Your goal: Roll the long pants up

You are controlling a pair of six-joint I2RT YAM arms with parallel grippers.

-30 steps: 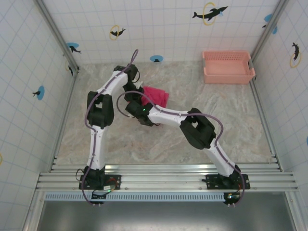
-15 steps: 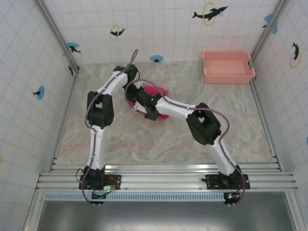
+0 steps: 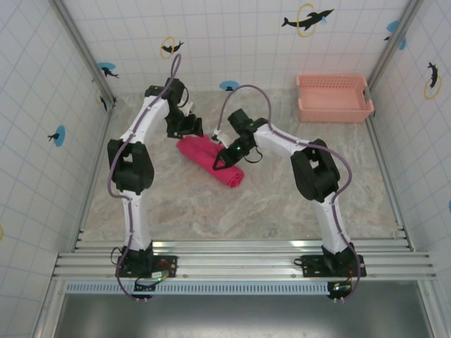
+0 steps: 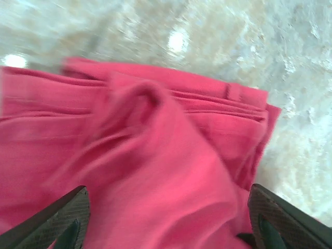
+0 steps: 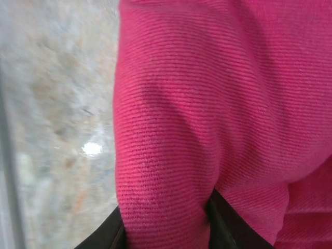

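Stretched far over the table [image 3: 282, 204], bent toward the long pants [image 3: 202, 152], bunched left of centre. With left gripper [image 4: 166, 207] spread wide above the cloth, right gripper [image 5: 163, 228] pinching a fold.

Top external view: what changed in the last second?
The magenta-red cloth long pants went from a compact bundle to a longer roll, nearer and further left. Both arms spread: the left gripper, open, sits by the roll's far end, the right gripper on its middle. The salmon-pink plastic basket stayed.
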